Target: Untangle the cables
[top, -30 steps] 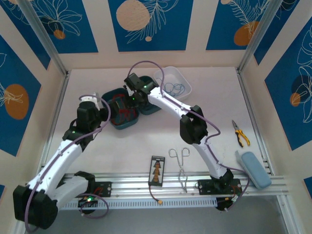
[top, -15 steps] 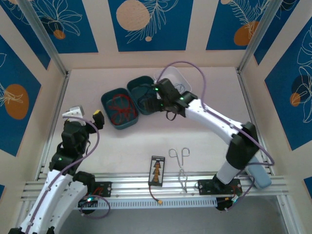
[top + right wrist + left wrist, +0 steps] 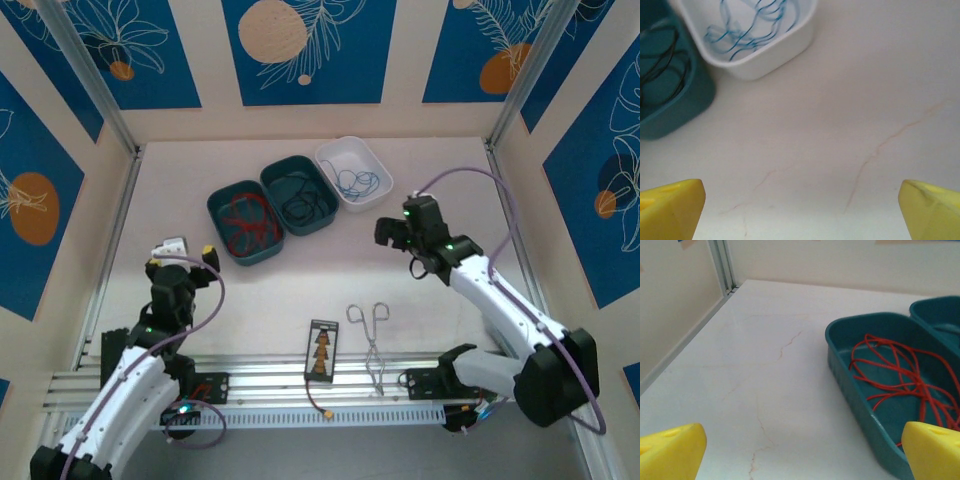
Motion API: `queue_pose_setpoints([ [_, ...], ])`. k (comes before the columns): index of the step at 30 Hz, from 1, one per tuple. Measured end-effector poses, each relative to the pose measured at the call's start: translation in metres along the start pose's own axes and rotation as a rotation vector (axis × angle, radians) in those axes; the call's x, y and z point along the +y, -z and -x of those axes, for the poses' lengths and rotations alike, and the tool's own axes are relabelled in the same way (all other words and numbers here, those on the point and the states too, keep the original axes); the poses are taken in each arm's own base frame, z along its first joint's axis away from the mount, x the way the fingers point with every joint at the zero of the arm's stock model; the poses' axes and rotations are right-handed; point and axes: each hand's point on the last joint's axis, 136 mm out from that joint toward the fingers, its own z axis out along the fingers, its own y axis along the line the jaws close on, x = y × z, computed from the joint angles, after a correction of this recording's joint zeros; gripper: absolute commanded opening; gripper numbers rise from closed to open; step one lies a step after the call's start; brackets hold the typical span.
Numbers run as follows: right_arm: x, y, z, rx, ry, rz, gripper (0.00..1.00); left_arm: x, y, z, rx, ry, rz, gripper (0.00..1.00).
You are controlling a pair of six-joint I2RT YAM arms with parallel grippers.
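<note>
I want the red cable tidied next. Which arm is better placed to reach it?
Probably the left: its open claw faces the red cable; the right claw faces the white tray.

walls (image 3: 205, 60): cream, carrying blue panels (image 3: 305, 50) with white leaf outlines and orange discs | surface (image 3: 300, 290): pale, faintly veined, lying matte | aluminium posts (image 3: 90, 85): rising at far corners | slotted rail (image 3: 270, 375): running along near edge | light: falling soft, even

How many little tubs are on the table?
3, in a slanted row: the left teal tub with a red cable, the middle teal tub with a black cable, and the white tub with a blue cable. None looks hidden.
</note>
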Motion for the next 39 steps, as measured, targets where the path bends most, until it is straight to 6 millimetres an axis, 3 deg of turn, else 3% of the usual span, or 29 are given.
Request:
queue_pose_setpoints([
  [6,-0.046,0.001,0.003,-0.056,-0.164,0.01,0.99,0.0,-0.012,-0.012,-0.033,-0.076,-0.003,1.0],
  [14,-0.07,-0.004,0.009,-0.092,-0.226,-0.024,0.99,0.002,-0.03,-0.008,-0.068,-0.079,-0.058,1.0],
  [18,-0.075,-0.011,0.01,-0.144,-0.174,-0.044,0.99,0.002,-0.045,-0.017,-0.037,-0.061,-0.11,1.0],
  [26,-0.079,-0.037,-0.021,-0.239,0.036,-0.046,0.99,-0.018,-0.067,-0.03,-0.016,-0.022,-0.271,1.0],
  [39,-0.071,-0.046,0.003,-0.379,0.121,-0.007,0.99,-0.031,-0.075,-0.027,-0.071,-0.013,-0.407,1.0],
])
